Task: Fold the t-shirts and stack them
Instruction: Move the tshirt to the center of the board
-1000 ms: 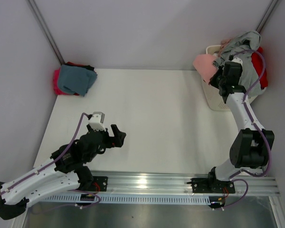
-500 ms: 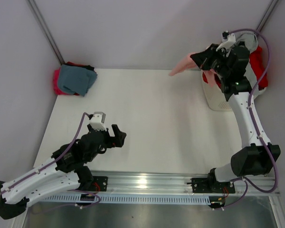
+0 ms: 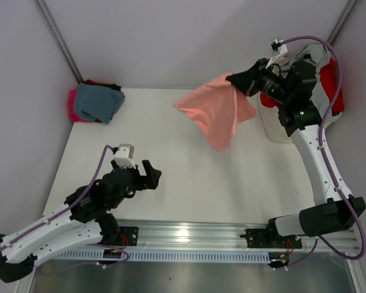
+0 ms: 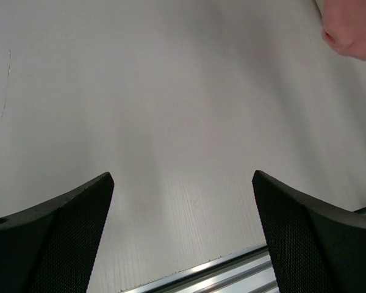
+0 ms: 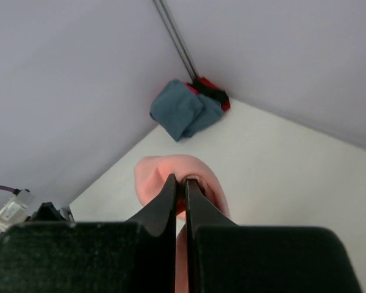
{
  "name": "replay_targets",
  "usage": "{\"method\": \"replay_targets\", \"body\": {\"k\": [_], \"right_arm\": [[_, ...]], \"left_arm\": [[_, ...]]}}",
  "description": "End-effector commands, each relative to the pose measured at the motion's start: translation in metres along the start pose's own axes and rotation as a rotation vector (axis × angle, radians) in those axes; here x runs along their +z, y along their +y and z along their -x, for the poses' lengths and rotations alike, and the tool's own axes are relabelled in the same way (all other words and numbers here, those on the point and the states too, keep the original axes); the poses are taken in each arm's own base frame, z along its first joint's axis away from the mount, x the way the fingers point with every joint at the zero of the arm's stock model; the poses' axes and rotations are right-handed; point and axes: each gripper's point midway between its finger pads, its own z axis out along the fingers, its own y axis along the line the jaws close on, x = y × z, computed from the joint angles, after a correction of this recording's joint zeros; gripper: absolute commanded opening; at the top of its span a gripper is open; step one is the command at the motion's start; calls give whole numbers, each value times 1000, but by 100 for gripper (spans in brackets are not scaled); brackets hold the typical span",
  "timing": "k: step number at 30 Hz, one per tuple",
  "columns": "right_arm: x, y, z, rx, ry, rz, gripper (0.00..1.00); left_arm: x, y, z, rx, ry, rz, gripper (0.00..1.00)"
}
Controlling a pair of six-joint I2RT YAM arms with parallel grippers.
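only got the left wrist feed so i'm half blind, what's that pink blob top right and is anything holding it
Observer: That is the salmon-pink t-shirt. It hangs over the far right of the table, pinched in the shut right hand.
Operator: ok, any pile going yet
Observer: In the far left corner a teal-blue shirt lies on top of a magenta shirt.
Operator: and where's the rest
Observer: A red shirt sits in the white basket at the far right edge, behind the right arm.
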Motion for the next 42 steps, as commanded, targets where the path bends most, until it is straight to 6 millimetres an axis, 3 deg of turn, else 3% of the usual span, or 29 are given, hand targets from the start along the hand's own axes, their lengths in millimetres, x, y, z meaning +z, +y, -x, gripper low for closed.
{"method": "replay_targets", "body": {"k": [1,2,3,6,7,10,12,15,17,19,21,22,26,27,28,29,30,36,42], "right_arm": [[3,-20,-16,-22,33,-108,0],[3,-25,-25,-14,60,-144,0],[4,-33,-21,-33,46,-212,0],[20,-30,-43,-71,116,-247,0],[30,-11,-50,-88,137,-200,0],[56,13,-83,-79,222,-118,0],[75,49,-110,-72,281,14,0],[85,90,-110,-62,275,165,0],[83,100,-89,-84,208,192,0],[75,92,-68,-156,134,113,0],[70,54,-70,-226,135,-69,0],[64,34,-87,-223,203,-152,0],[32,-51,-118,-197,325,-543,1],[24,-63,-129,-173,342,-614,10],[17,-71,-132,-171,347,-664,26],[7,-78,-126,-182,322,-732,86],[2,-82,-133,-185,327,-758,99],[3,-68,-119,-218,259,-694,99],[11,-67,-135,-219,305,-683,99]], "left_arm": [[0,0,3,-9,-16,7,99],[1,0,2,-8,-14,8,99],[0,0,3,-9,-15,7,99],[1,1,4,-8,-17,12,99],[1,1,3,-8,-17,14,99],[2,2,4,-7,-22,20,99],[1,3,5,-7,-25,29,99],[0,6,6,-14,-29,42,99],[-1,7,5,-17,-28,45,99],[-2,8,6,-25,-34,40,99],[-3,9,6,-31,-39,37,99],[-3,9,6,-33,-40,39,99],[-1,7,4,-31,-37,27,99],[-1,6,5,-29,-38,24,99],[0,4,4,-21,-28,22,99],[1,3,4,-19,-28,21,99],[1,3,4,-12,-26,22,99],[4,-1,3,12,-9,18,99],[3,-1,4,6,-15,11,99]]}}
